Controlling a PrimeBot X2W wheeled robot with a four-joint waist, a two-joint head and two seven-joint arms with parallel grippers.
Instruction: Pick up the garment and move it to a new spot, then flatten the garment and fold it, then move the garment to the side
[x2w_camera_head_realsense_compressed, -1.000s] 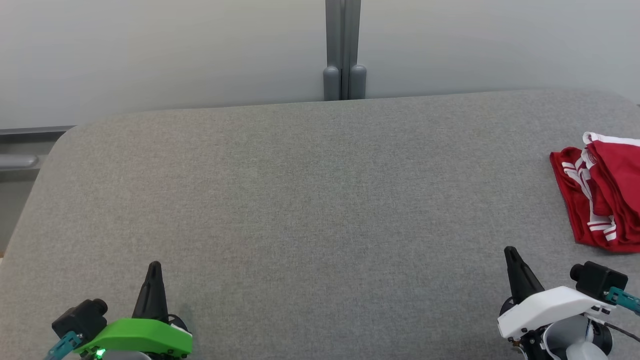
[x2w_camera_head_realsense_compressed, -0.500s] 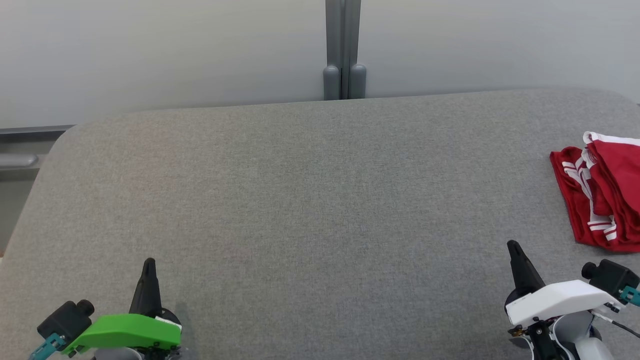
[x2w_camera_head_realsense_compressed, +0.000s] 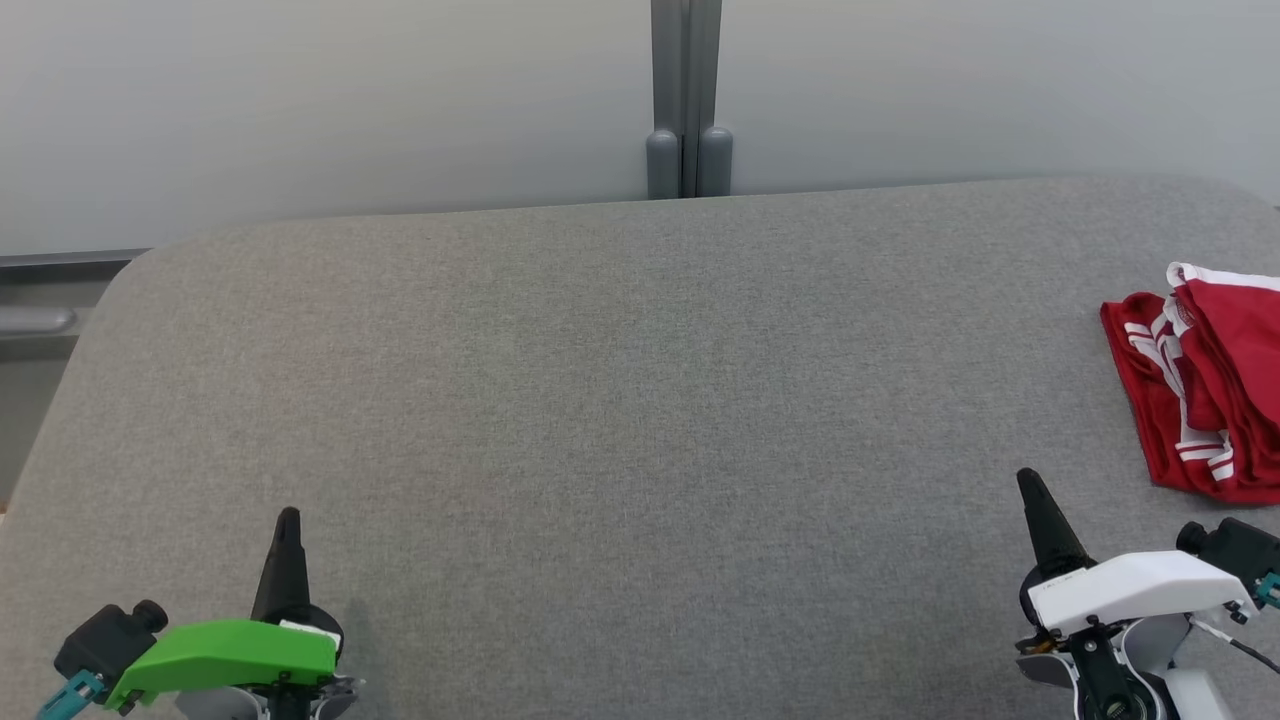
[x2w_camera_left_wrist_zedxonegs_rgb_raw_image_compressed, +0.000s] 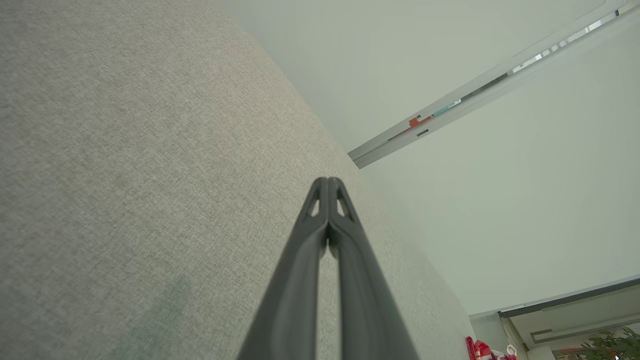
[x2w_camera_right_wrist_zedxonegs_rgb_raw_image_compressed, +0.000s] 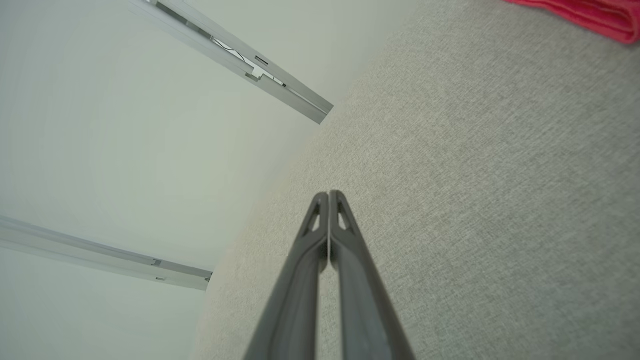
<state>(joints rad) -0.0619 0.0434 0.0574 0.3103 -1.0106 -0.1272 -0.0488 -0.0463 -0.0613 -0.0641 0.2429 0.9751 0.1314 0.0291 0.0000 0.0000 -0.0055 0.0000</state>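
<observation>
Now | left pincer (x2w_camera_head_realsense_compressed: 287, 516) closed | right pincer (x2w_camera_head_realsense_compressed: 1028, 480) closed (both empty) | garment (x2w_camera_head_realsense_compressed: 1205, 385) far right

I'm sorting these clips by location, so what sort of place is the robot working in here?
Most likely a lab or test room, not a home: a wide grey fabric-covered table, plain pale wall panels joined by a grey post behind it, and a red and white garment near the table's right edge.
</observation>
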